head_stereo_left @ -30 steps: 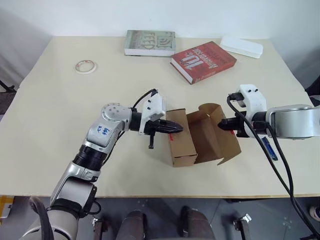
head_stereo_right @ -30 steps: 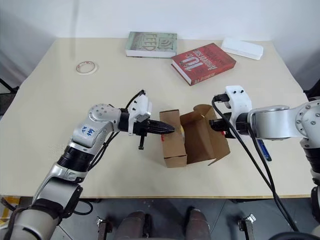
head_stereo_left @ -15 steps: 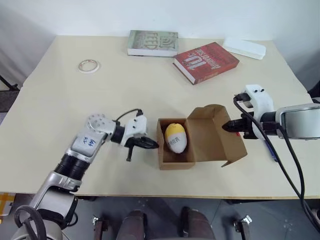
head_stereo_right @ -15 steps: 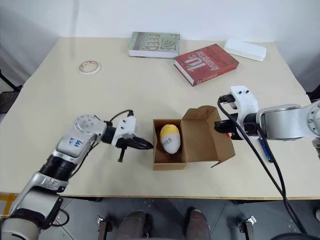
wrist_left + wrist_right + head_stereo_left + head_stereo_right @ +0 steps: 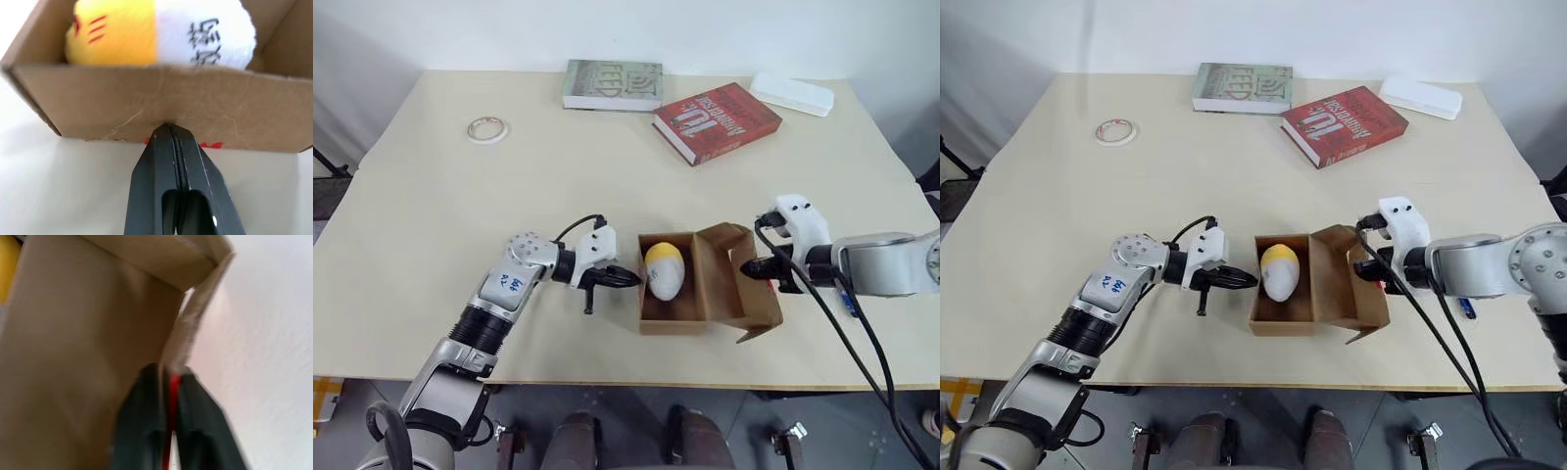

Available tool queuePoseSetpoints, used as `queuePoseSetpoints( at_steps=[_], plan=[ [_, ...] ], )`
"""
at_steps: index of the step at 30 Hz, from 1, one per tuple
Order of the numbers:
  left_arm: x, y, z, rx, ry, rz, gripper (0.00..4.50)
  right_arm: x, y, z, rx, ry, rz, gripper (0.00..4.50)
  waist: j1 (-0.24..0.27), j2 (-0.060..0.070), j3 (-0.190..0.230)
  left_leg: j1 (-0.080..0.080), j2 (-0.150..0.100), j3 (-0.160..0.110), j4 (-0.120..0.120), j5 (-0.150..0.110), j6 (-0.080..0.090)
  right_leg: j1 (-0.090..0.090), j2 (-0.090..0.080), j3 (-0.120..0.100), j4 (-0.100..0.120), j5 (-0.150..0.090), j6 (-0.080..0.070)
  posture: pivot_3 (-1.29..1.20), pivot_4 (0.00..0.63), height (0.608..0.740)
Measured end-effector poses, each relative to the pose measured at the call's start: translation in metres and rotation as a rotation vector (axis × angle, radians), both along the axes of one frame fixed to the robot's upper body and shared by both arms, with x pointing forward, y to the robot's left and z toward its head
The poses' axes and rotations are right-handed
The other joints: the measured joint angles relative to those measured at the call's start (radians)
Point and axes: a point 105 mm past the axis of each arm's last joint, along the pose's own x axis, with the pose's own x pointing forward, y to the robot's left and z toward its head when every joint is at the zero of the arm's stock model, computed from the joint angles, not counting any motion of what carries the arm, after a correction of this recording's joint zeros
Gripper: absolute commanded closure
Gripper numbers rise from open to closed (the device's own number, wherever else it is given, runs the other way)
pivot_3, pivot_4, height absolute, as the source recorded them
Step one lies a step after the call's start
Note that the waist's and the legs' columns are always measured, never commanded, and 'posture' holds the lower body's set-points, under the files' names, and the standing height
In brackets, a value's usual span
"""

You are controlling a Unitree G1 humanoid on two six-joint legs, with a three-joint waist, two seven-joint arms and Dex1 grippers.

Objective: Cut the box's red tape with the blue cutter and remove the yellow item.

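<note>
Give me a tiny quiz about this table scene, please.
1. True or false: the box is open.
2. What lies inside it?
A. a tape roll
B. a yellow and white plush item
C. a book
3. Fill in: the right gripper pinches the box's ____.

Key:
1. True.
2. B, the yellow and white plush item.
3. Flap, its jaws closed on the flap's edge beside a strip of red tape.

- The box (image 5: pixel 669 318) stands at the lower centre of the table (image 5: pixel 431 215), with the yellow item (image 5: pixel 664 268) inside it.
- Its lid flap (image 5: pixel 744 284) lies open to the right.
- The left gripper (image 5: pixel 634 279) is just left of the box, the right gripper (image 5: pixel 751 267) at the flap.
- Two books (image 5: pixel 611 83) and a flat case (image 5: pixel 788 93) lie at the upper edge, a tape roll (image 5: pixel 485 128) at upper left.
</note>
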Motion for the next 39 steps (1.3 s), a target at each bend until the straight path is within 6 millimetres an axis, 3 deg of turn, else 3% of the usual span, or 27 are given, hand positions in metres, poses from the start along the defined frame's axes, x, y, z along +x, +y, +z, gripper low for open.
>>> queuePoseSetpoints(
  at_steps=[9, 12, 13, 18, 23, 26, 32, 37, 39],
  plan=[
    [0.008, 0.016, 0.003, 0.047, 0.015, 0.055, 1.12, 0.003, -0.013, 0.014, -0.017, -0.121, 0.067, 0.09, 0.001, 0.0, 0.0, 0.0, 0.0, 0.0, 0.0, 0.0, 0.0, 0.0, 0.0, 0.0, 0.0, 0.0, 0.0, 0.0, 0.15, 0.74],
    [0.019, 0.031, 0.013, 0.053, -0.002, 0.11, 0.13, 0.006, -0.031, 0.027, -0.039, -0.216, 0.065, 0.0, 0.004, 0.0, 0.0, 0.0, 0.0, 0.0, 0.0, 0.0, 0.0, 0.0, 0.0, 0.0, 0.0, 0.0, 0.0, 0.0, 0.15, 0.74],
    [0.024, 0.035, 0.017, 0.052, -0.008, 0.128, 0.03, 0.008, -0.036, 0.034, -0.05, -0.272, 0.075, 0.0, 0.005, 0.0, 0.0, 0.0, 0.0, 0.0, 0.0, 0.0, 0.0, 0.0, 0.0, 0.0, 0.0, 0.0, 0.0, 0.0, 0.15, 0.74],
    [0.035, 0.036, 0.04, 0.047, -0.071, 0.129, 0.03, 0.008, -0.051, 0.063, -0.117, -0.501, 0.176, 0.0, 0.009, 0.0, 0.0, 0.0, -0.001, 0.0, 0.0, 0.0, 0.0, 0.0, 0.0, 0.0, 0.0, 0.0, 0.001, 0.0, 0.15, 0.74],
    [0.038, 0.003, 0.08, -0.035, -0.173, 0.039, 0.03, -0.018, -0.057, 0.072, -0.158, -0.632, 0.372, 0.0, 0.017, -0.001, 0.0, 0.0, -0.001, 0.0, 0.0, 0.0, 0.0, 0.001, 0.0, 0.0, 0.0, 0.002, 0.003, 0.0, 0.15, 0.74],
    [0.031, -0.018, 0.093, -0.054, -0.192, -0.048, 0.03, -0.04, -0.056, 0.061, -0.14, -0.628, 0.5, 0.0, 0.013, -0.001, 0.0, 0.003, -0.001, 0.0, 0.0, 0.0, 0.0, 0.003, 0.0, 0.0, 0.0, 0.002, 0.003, 0.0, 0.15, 0.74],
    [-0.006, -0.074, 0.067, 0.047, -0.111, -0.312, 0.03, -0.078, -0.067, 0.039, -0.017, -0.645, 0.565, 0.0, 0.014, -0.001, 0.0, 0.004, -0.002, 0.0, 0.002, 0.0, 0.0, 0.005, 0.0, 0.001, 0.0, 0.002, 0.003, 0.0, 0.15, 0.74],
    [-0.019, -0.083, 0.039, 0.163, -0.116, -0.414, 0.03, -0.091, -0.073, 0.035, -0.06, -0.666, 0.502, 0.0, 0.001, 0.0, 0.0, 0.006, -0.001, 0.001, 0.002, 0.001, 0.0, 0.005, 0.0, 0.003, 0.002, 0.002, 0.0, 0.0, 0.15, 0.74],
    [-0.014, -0.086, 0.037, 0.191, -0.161, -0.413, 0.43, -0.096, -0.07, 0.035, -0.068, -0.675, 0.489, 0.0, 0.005, 0.0, 0.0, 0.008, -0.001, 0.001, 0.003, 0.002, 0.0, 0.007, 0.0, 0.003, 0.002, 0.002, 0.0, 0.0, 0.15, 0.74]
  ],
)
